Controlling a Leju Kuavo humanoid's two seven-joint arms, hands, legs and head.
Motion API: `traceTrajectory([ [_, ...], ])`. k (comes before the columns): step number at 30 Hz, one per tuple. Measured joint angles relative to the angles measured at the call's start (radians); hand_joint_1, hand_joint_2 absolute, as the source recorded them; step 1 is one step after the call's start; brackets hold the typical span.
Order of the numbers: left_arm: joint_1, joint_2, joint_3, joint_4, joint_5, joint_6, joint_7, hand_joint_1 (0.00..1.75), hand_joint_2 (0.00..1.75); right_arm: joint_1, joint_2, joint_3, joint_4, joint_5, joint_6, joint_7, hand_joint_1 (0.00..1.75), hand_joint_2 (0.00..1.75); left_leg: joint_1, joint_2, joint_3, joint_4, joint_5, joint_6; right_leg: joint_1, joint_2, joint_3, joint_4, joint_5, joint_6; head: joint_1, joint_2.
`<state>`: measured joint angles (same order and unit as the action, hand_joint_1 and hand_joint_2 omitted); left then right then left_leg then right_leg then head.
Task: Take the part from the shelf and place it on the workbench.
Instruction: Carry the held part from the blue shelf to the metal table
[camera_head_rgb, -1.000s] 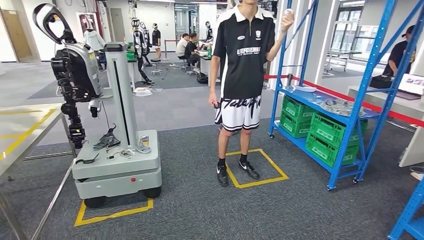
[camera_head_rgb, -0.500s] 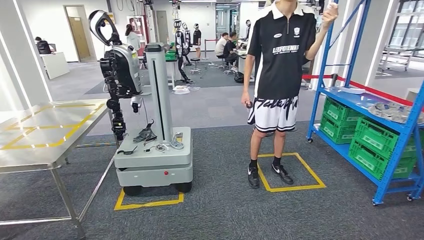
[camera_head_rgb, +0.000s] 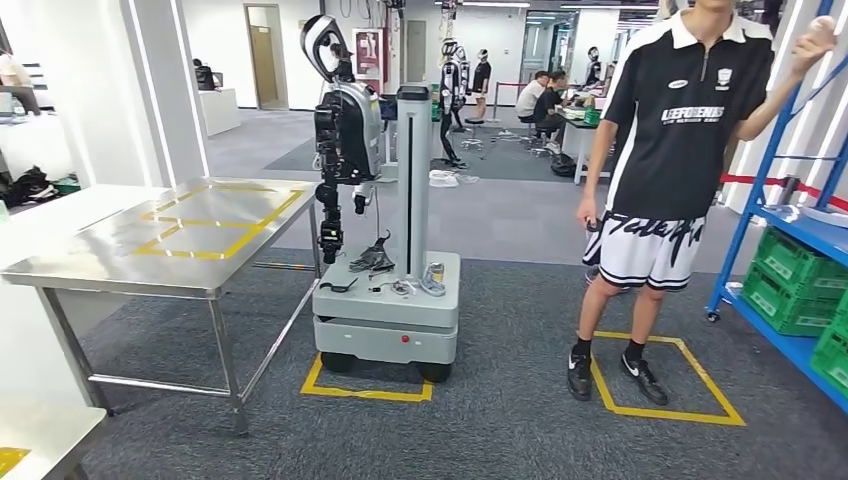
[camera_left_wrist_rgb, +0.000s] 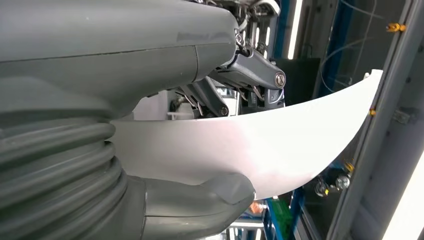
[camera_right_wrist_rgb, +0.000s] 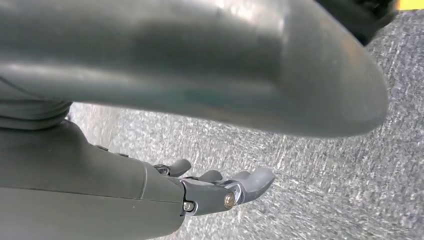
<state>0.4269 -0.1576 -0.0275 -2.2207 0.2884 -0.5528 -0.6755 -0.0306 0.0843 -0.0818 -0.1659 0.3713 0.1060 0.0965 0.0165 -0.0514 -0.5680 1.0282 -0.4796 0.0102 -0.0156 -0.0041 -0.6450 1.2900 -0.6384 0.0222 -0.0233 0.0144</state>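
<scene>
**Left hand carries the part; right hand free**

Grey carpet runs under a steel desk (camera_head_rgb: 190, 235) with yellow tape squares, a parked wheeled robot (camera_head_rgb: 385, 215) and a standing person (camera_head_rgb: 672, 180) by the blue shelf (camera_head_rgb: 800, 230).

Left wrist view: the left hand (camera_left_wrist_rgb: 200, 145) grasps a curved white part (camera_left_wrist_rgb: 270, 145), thumb beneath, dark fingers (camera_left_wrist_rgb: 250, 75) above.

Right wrist view: the right hand (camera_right_wrist_rgb: 200, 192) holds nothing, fingers loosely extended over carpet.
</scene>
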Motion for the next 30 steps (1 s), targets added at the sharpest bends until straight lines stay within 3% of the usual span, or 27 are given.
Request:
traceTrajectory([
  [1, -0.005, -0.002, 0.003, 0.006, 0.003, -0.006, 0.004, 1.75, 1.75, 0.000, 0.000, -0.002, 0.000, 0.000, 0.000, -0.001, 0.00, 0.00, -0.001, -0.015, 0.001, 0.001, 0.000, 0.000, 0.002, 0.007, 0.016, -0.046, 0.036, -0.006, 0.000, 0.000],
  [2, -0.010, -0.003, 0.006, 0.011, 0.006, -0.011, 0.009, 1.75, 1.75, 0.000, 0.000, -0.004, 0.000, -0.001, 0.000, -0.003, 0.00, 0.00, -0.002, -0.029, 0.001, 0.002, 0.001, -0.001, 0.004, 0.027, 0.043, -0.115, 0.078, -0.015, 0.000, 0.000],
  [4, -0.020, -0.006, 0.010, 0.021, 0.011, -0.020, 0.017, 1.75, 1.75, 0.000, -0.001, -0.009, 0.000, -0.001, 0.000, -0.005, 0.00, 0.00, -0.002, -0.053, -0.003, 0.003, 0.003, -0.009, 0.007, 0.075, 0.087, -0.231, 0.127, -0.029, 0.000, 0.000],
  [5, -0.024, -0.007, 0.012, 0.025, 0.014, -0.023, 0.021, 1.75, 1.75, -0.001, -0.001, -0.011, 0.000, -0.002, 0.000, -0.005, 0.00, 0.00, -0.001, -0.064, -0.007, 0.003, 0.004, -0.015, 0.008, 0.089, 0.096, -0.257, 0.134, -0.032, 0.000, 0.000],
  [7, -0.031, -0.010, 0.017, 0.033, 0.020, -0.029, 0.028, 1.75, 1.75, -0.002, 0.001, -0.016, 0.000, -0.002, 0.000, -0.005, 0.00, 0.00, 0.003, -0.086, -0.016, -0.003, 0.010, -0.031, 0.009, 0.074, 0.099, -0.267, 0.134, -0.033, 0.001, 0.000],
  [8, -0.032, -0.011, 0.020, 0.035, 0.022, -0.030, 0.030, 1.75, 1.75, -0.004, 0.003, -0.018, 0.000, -0.003, 0.000, -0.004, 0.00, 0.00, 0.003, -0.082, -0.020, -0.002, 0.010, -0.037, 0.008, 0.062, 0.101, -0.274, 0.138, -0.036, 0.001, 0.000],
  [9, -0.034, -0.012, 0.024, 0.037, 0.024, -0.032, 0.031, 1.75, 1.75, -0.004, 0.004, -0.020, 0.000, -0.003, 0.000, -0.005, 0.00, 0.00, 0.001, -0.062, -0.027, 0.009, 0.001, -0.041, 0.005, 0.048, 0.105, -0.281, 0.141, -0.041, 0.000, 0.000],
  [10, -0.038, -0.012, 0.026, 0.039, 0.024, -0.033, 0.033, 1.75, 1.75, -0.004, 0.006, -0.022, 0.000, -0.003, -0.001, -0.007, 0.00, 0.00, -0.002, -0.033, -0.041, 0.040, -0.020, -0.044, 0.002, 0.033, 0.108, -0.289, 0.145, -0.047, 0.000, 0.000],
  [12, -0.045, -0.013, 0.030, 0.044, 0.025, -0.033, 0.036, 1.75, 1.75, 0.000, 0.006, -0.024, 0.000, -0.004, -0.001, -0.011, 0.00, 0.00, -0.003, 0.024, -0.093, 0.152, -0.085, -0.049, 0.003, 0.000, 0.110, -0.293, 0.146, -0.054, -0.001, 0.000],
  [14, -0.046, -0.015, 0.034, 0.049, 0.025, -0.033, 0.038, 1.75, 1.75, 0.002, 0.006, -0.026, 0.000, -0.004, -0.001, -0.014, 0.00, 0.00, 0.000, 0.040, -0.134, 0.248, -0.121, -0.056, 0.004, -0.032, 0.109, -0.290, 0.143, -0.056, -0.001, 0.000],
  [15, -0.045, -0.016, 0.036, 0.052, 0.025, -0.034, 0.038, 1.75, 1.75, 0.002, 0.006, -0.027, 0.000, -0.004, -0.001, -0.016, 0.00, 0.00, 0.002, 0.044, -0.132, 0.251, -0.113, -0.059, 0.004, -0.046, 0.109, -0.288, 0.141, -0.054, -0.001, 0.000],
  [17, -0.045, -0.019, 0.040, 0.054, 0.025, -0.035, 0.038, 1.75, 1.75, 0.001, 0.006, -0.028, 0.000, -0.004, 0.000, -0.021, 0.00, 0.00, 0.006, 0.066, -0.073, 0.150, -0.054, -0.063, 0.002, -0.073, 0.111, -0.280, 0.134, -0.048, -0.001, 0.000],
  [19, -0.046, -0.024, 0.041, 0.055, 0.024, -0.041, 0.038, 1.75, 1.75, 0.000, 0.003, -0.029, 0.000, -0.004, 0.000, -0.026, 0.00, 0.00, 0.003, 0.104, -0.010, 0.037, -0.015, -0.055, 0.006, -0.095, 0.114, -0.270, 0.123, -0.036, -0.001, 0.000],
  [20, -0.046, -0.027, 0.042, 0.055, 0.023, -0.045, 0.039, 1.75, 1.75, -0.001, 0.000, -0.029, 0.000, -0.005, 0.000, -0.027, 0.00, 0.00, 0.002, 0.114, 0.003, 0.012, -0.010, -0.048, 0.008, -0.103, 0.115, -0.267, 0.120, -0.029, -0.001, 0.000],
  [22, -0.045, -0.032, 0.045, 0.054, 0.022, -0.051, 0.042, 1.75, 1.75, -0.004, -0.003, -0.032, 0.000, -0.009, 0.000, -0.025, 0.00, 0.00, -0.002, 0.100, -0.003, 0.007, -0.009, -0.032, 0.009, -0.121, 0.120, -0.267, 0.117, -0.017, -0.001, 0.000],
  [23, -0.044, -0.034, 0.047, 0.054, 0.023, -0.053, 0.043, 1.75, 1.75, -0.007, -0.005, -0.035, 0.000, -0.011, 0.000, -0.024, 0.00, 0.00, 0.000, 0.089, -0.005, 0.005, -0.007, -0.026, 0.007, -0.120, 0.123, -0.265, 0.115, -0.010, -0.001, 0.000],
  [25, -0.044, -0.038, 0.052, 0.051, 0.024, -0.055, 0.045, 1.75, 1.75, -0.010, -0.008, -0.041, 0.000, -0.014, 0.000, -0.023, 0.00, 0.00, 0.004, 0.068, -0.005, 0.002, -0.001, -0.014, 0.001, -0.075, 0.112, -0.231, 0.086, 0.003, 0.000, 0.000],
  [27, -0.046, -0.042, 0.054, 0.050, 0.025, -0.057, 0.047, 1.75, 1.75, -0.008, -0.011, -0.045, 0.000, -0.016, 0.000, -0.018, 0.00, 0.00, 0.006, 0.048, -0.007, 0.001, 0.004, -0.006, -0.001, -0.017, 0.063, -0.121, 0.022, 0.007, 0.000, 0.000],
  [29, -0.046, -0.044, 0.055, 0.051, 0.030, -0.058, 0.053, 1.75, 1.75, -0.004, -0.014, -0.050, 0.000, -0.019, 0.000, -0.009, 0.00, 0.00, 0.004, 0.021, -0.012, 0.002, 0.006, -0.003, 0.000, -0.003, 0.005, -0.005, -0.019, 0.005, 0.001, 0.000],
  [30, -0.046, -0.044, 0.056, 0.051, 0.033, -0.058, 0.056, 1.75, 1.75, -0.002, -0.016, -0.052, 0.000, -0.021, 0.000, -0.007, 0.00, 0.00, 0.003, 0.007, -0.013, 0.004, 0.007, -0.003, 0.000, -0.002, -0.005, 0.010, -0.011, 0.003, 0.001, 0.000],
])
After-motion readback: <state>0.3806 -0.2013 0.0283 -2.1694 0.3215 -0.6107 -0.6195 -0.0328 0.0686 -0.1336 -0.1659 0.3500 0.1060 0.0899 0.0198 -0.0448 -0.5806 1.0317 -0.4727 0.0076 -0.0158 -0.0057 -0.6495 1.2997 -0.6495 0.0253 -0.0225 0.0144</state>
